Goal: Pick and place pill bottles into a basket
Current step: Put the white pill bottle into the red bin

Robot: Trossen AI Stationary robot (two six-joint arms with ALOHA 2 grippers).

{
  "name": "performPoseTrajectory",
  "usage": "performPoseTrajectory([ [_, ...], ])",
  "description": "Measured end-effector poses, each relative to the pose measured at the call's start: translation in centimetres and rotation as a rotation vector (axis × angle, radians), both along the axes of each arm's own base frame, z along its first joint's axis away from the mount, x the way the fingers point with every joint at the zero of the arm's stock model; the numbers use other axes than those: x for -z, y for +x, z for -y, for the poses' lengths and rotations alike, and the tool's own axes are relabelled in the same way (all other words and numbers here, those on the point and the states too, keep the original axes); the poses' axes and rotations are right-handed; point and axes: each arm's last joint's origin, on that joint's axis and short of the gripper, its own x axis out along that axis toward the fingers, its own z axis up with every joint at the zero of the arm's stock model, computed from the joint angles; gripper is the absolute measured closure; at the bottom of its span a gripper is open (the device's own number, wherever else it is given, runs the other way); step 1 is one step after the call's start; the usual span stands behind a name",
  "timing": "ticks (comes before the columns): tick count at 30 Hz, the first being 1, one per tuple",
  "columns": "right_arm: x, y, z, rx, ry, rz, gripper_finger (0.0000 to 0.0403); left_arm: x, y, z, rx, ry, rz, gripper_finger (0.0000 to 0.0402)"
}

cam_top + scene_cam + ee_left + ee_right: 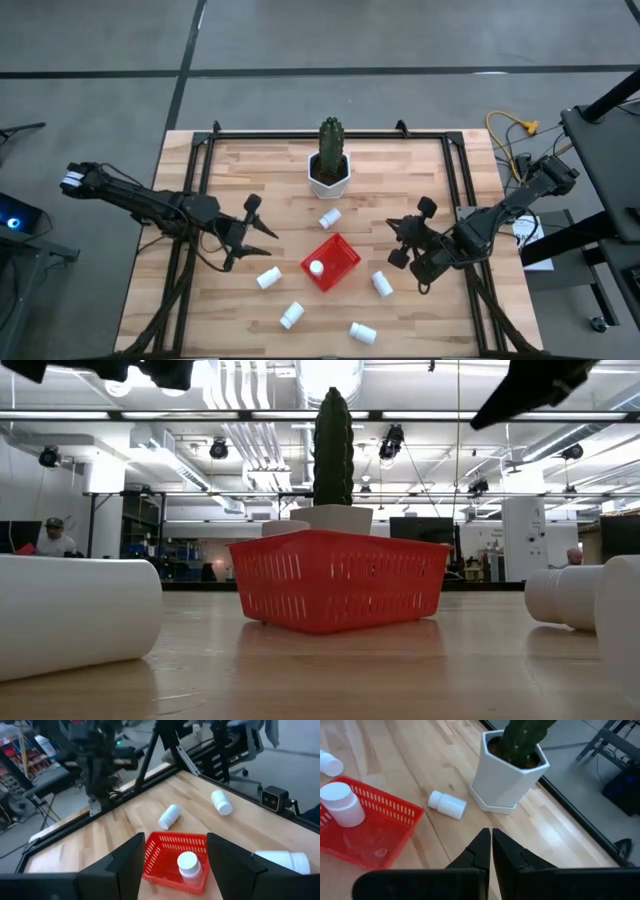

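Observation:
The red basket [332, 262] stands at the table's middle with one white pill bottle [316, 268] upright inside it. Several more pill bottles lie on their sides around it: one [330, 216] near the cactus pot, one [267, 278] at the basket's left, one [382, 284] at its right, and two [291, 315] [362, 332] toward the near edge. My left gripper [245, 235] hovers left of the basket, open and empty; its wrist view [175, 840] looks onto the basket [170, 857]. My right gripper [398, 232] hovers right of the basket, shut and empty [490, 837].
A white hexagonal pot with a green cactus [329, 170] stands at the far middle, just beyond the nearest bottle [447, 804]. A black frame [200, 150] runs along the table's far, left and right edges. Bare wood lies at the far left and far right.

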Motion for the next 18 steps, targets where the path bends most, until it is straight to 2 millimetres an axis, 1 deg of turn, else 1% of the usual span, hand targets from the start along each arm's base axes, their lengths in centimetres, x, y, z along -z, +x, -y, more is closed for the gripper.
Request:
performPoseTrajectory([
  [4,1.5,-0.1,0.1,0.015,-0.008,0.041,0.0394,0.9,-0.8,-0.3,-0.01,-0.009,0.038,0.0208],
  [9,3.1,-0.2,0.2,0.03,-0.012,0.094,0.0394,2.1,-1.6,-0.7,-0.074,-0.001,0.051,0.0208],
  [12,3.6,-0.3,0.3,0.032,-0.016,0.1,0.0394,2.6,-2.1,-0.9,-0.093,-0.009,0.056,0.0208],
  [18,3.4,-0.8,0.6,0.047,-0.05,0.133,0.0394,3.0,-3.3,-1.2,-0.094,-0.043,0.109,0.0208],
])
